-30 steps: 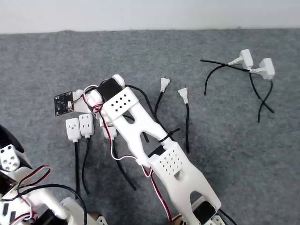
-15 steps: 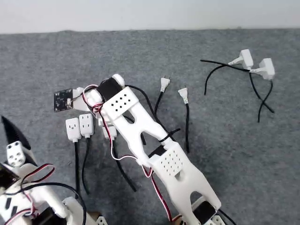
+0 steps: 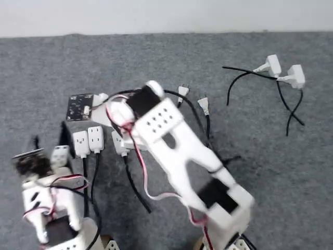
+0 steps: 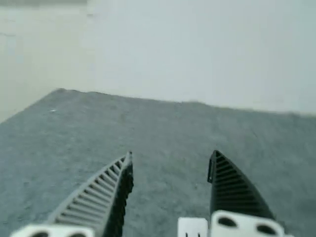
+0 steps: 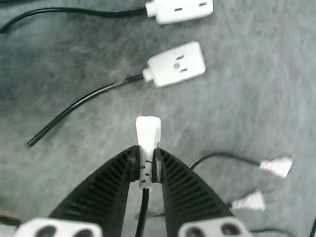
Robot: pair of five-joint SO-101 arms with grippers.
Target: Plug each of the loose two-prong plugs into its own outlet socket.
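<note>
Right arm [image 3: 177,151] shifted; its end effector [image 5: 146,152] clamps a white connector [image 5: 148,129].

Grips a white plug [image 5: 147,129] in the right gripper's [image 5: 146,155] jaws, black cord [image 5: 143,202] trailing back. Points toward an outlet socket [image 5: 177,64] lying ahead, apart; second socket [image 5: 180,9] beyond, two loose plugs [image 5: 275,166] [image 5: 249,202] aside on the grey tabletop [image 5: 247,108].

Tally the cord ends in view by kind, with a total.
Free outlet sockets: 3
Free two-prong plugs: 2
Joined plug-and-socket pairs: 2
White cord end between the jaws of the right gripper, kind unclear: 1
Total: 8
</note>
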